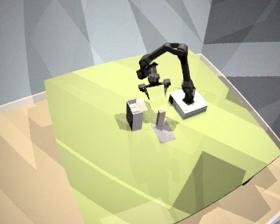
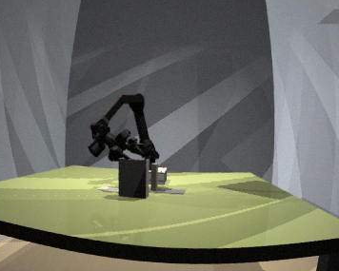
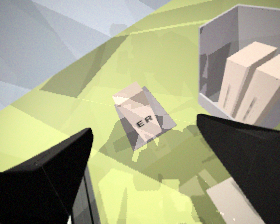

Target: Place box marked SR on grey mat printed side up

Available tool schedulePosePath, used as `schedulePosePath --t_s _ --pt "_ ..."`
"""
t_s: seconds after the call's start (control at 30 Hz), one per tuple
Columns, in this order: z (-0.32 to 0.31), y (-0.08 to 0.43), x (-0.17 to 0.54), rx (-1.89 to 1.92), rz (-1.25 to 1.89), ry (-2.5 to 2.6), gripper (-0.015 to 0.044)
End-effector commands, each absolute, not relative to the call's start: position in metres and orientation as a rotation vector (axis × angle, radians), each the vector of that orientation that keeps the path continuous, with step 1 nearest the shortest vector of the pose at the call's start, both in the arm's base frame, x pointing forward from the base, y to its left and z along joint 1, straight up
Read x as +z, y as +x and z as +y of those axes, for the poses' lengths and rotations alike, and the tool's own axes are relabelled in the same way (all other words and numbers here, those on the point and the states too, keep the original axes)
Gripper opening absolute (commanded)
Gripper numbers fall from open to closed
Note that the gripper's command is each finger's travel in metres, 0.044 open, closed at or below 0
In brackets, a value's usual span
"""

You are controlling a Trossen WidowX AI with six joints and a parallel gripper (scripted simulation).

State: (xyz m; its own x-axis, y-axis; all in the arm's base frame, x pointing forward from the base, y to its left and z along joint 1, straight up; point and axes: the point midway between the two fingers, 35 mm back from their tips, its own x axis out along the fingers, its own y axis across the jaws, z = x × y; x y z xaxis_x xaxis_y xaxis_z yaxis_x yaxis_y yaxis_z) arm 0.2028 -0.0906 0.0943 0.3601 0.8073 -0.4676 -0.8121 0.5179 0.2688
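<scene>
The gripper point(image 1: 157, 96) point(image 3: 144, 125) gapes wide; it holds nothing.

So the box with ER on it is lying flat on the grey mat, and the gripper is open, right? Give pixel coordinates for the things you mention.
Not flat: the ER box point(image 1: 160, 117) point(image 3: 137, 112) is standing upright on the grey mat point(image 1: 166, 134) point(image 3: 161, 111), as the top view shows. The gripper point(image 1: 157, 95) point(image 3: 144, 125) is open.

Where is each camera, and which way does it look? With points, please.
Top: high above the table point(image 1: 108, 158), looking down at a slant; the whole arm point(image 1: 166, 48) point(image 2: 139, 120) shows, with its open gripper point(image 1: 157, 94).
Exterior: low, off beyond the table's edge, looking across it at the dark side of the bin point(image 1: 138, 120) point(image 2: 132, 178) point(image 3: 218, 62), the arm behind.
Wrist: on the arm by the gripper, looking past two black fingers at the ER box point(image 1: 160, 118) point(image 3: 139, 112).
Top and wrist both show boxes inside the bin.
</scene>
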Motion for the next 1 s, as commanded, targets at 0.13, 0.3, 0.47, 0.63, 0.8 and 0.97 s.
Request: schedulePosePath --t_s 0.13,0.3,0.47,0.63,0.8,0.97 --pt "-0.091 0.202 0.082 1.052 0.600 -0.025 0.0440" --pt "-0.091 0.202 0.074 1.055 0.602 -0.034 0.0440" --pt "-0.089 0.203 0.070 1.056 0.602 -0.036 0.0440" --pt "-0.084 0.205 0.063 1.055 0.603 -0.036 0.0440" --pt "-0.080 0.206 0.056 1.055 0.604 -0.036 0.0440" --pt "-0.075 0.208 0.050 1.055 0.604 -0.036 0.0440"
